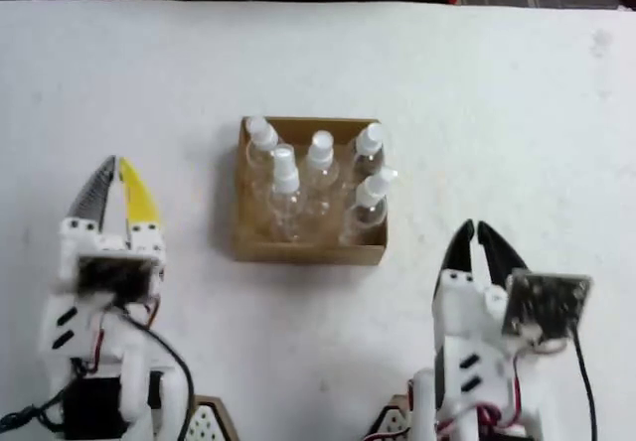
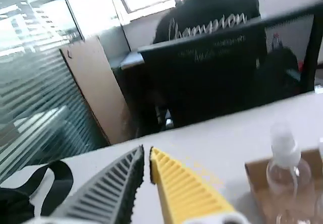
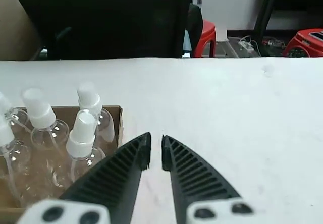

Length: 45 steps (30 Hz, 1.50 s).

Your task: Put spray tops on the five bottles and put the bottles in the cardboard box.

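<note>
left tool (image 1: 117, 166): jaws slightly open, empty | right tool (image 1: 475, 230): jaws slightly open, empty | cardboard box (image 1: 298, 252): on counter (image 1: 497, 83), apart from both tools | five bottles (image 1: 320, 173): upright inside, spray tops (image 1: 370, 138) on

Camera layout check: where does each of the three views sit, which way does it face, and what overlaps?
High view: fixed above the table, looking down; cardboard box of bottles mid-frame, left tool and right tool at the near edge.
Left wrist view: on the left arm, facing across the table past its own tool, box corner at frame edge.
Right wrist view: on the right arm, facing likewise over its own tool, box beside.
Shared: all three see the box and bottles.
</note>
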Each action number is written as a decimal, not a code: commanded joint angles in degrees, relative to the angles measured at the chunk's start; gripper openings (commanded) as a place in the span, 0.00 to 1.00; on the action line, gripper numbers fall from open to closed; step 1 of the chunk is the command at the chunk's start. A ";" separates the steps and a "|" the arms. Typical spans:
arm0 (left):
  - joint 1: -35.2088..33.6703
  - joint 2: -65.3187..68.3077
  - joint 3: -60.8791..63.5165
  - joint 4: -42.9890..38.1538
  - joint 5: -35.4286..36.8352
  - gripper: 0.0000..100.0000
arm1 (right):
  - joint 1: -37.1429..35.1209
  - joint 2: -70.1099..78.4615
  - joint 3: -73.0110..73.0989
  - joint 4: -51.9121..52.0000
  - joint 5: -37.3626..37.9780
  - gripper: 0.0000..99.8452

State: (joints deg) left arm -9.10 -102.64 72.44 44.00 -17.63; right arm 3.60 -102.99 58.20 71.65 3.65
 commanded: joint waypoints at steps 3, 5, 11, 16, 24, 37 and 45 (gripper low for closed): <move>1.10 -2.07 -1.49 12.40 0.18 0.02 | 0.75 -0.40 8.70 -7.69 -0.44 0.02; 0.75 -2.07 -1.49 14.33 4.22 0.02 | 0.75 -0.40 12.04 -9.10 -0.44 0.02; 0.75 -2.07 6.42 17.93 17.14 0.03 | 0.75 -0.40 23.74 -14.11 -0.09 0.02; 0.75 -2.07 21.71 10.46 14.68 0.03 | 0.75 -0.40 32.97 -17.54 -0.09 0.02; 0.84 -2.24 24.53 15.65 9.41 0.03 | 0.57 -0.22 38.68 -15.52 -0.35 0.02; 1.19 -2.24 24.44 18.64 11.52 0.03 | -9.10 -0.22 38.68 -7.52 -0.09 0.02; 4.18 -2.24 23.56 26.81 14.95 0.03 | -9.19 -0.13 38.68 -4.18 0.00 0.02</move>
State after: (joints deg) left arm -6.81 -104.31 96.97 67.65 -2.51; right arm -5.19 -102.81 96.35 65.14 3.65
